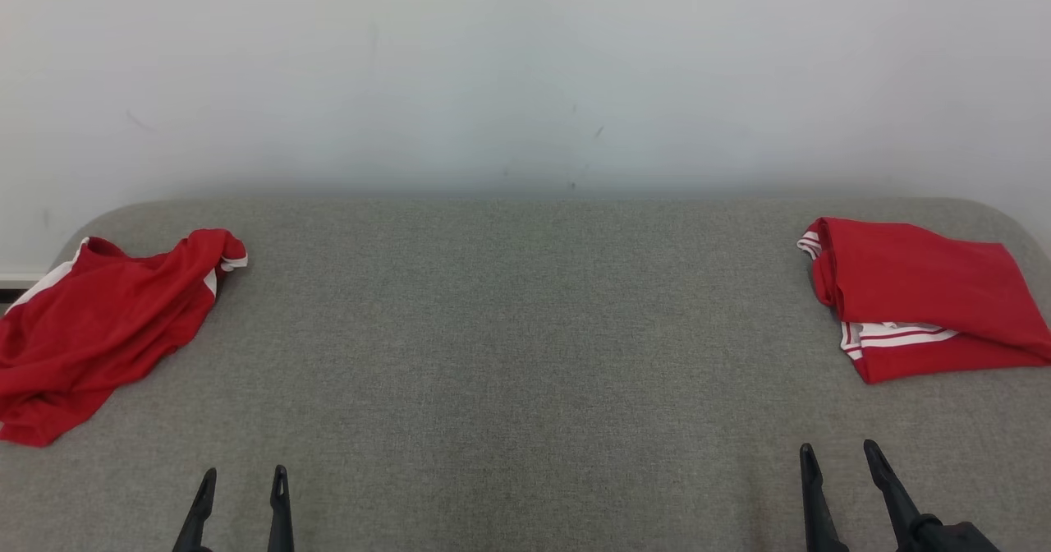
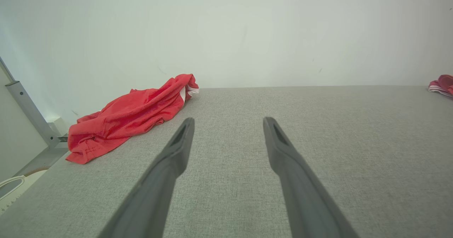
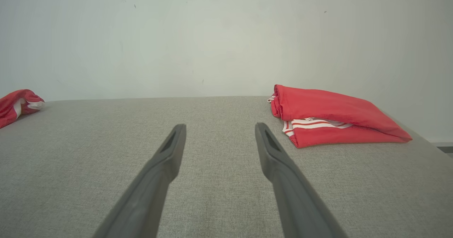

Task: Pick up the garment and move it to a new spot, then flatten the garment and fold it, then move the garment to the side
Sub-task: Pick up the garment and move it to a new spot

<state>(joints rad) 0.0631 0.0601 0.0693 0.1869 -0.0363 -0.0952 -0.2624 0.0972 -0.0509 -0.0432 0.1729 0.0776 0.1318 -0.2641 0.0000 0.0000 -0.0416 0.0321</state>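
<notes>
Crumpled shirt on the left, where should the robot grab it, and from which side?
Probably the raised fold by the white trim, at the far right end of the crumpled shirt, left hand coming from the open middle of the surface. That end stands highest; the rest lies flatter.

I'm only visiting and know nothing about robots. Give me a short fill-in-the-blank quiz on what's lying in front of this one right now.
1. The crumpled garment lies on the robot's ____ side.
2. The folded garment is red with ____ stripes.
3. The left gripper and the right gripper both stand ____, holding nothing.
4. Both garments rest on a ____ fabric surface.

Missing words: left; white; open; grey.
</notes>
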